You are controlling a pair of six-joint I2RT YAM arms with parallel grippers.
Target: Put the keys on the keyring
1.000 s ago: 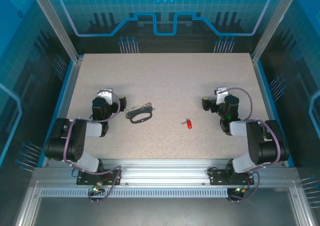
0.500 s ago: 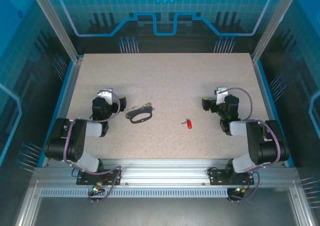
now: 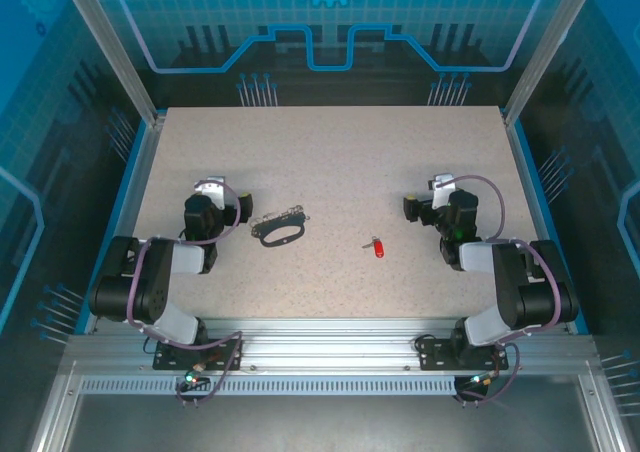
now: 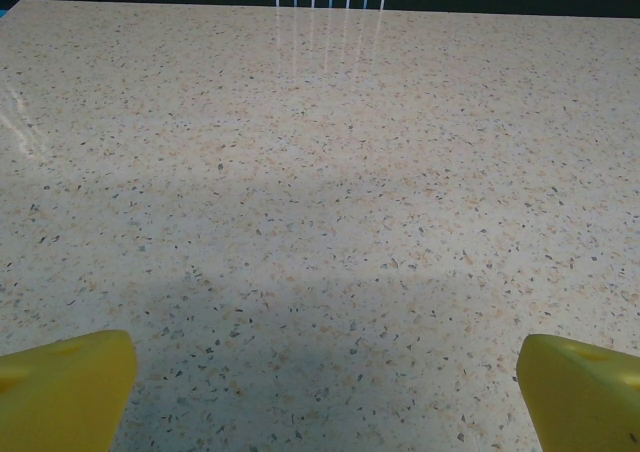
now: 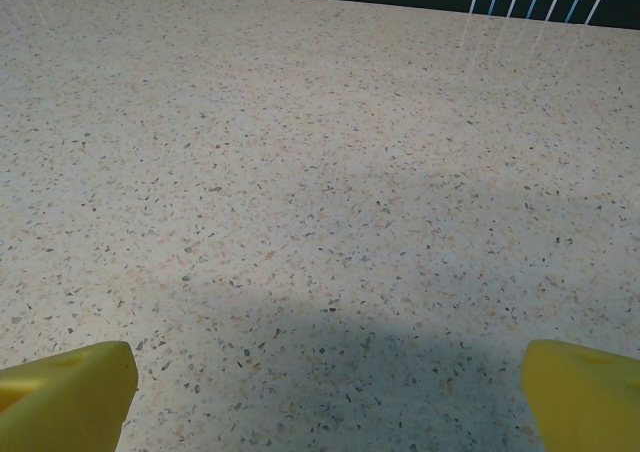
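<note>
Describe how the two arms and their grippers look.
Both the left arm and right arm are built of bulky black joints with light grey links, each trailed by a looping greyish-purple cable. The left gripper and right gripper have blunt yellow fingers. No markings are legible.

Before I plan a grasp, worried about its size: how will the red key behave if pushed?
The red key lies flat on the table, so it would probably slide, not roll. Being tiny, it is likely light, rigid, and hard to pinch up.
</note>
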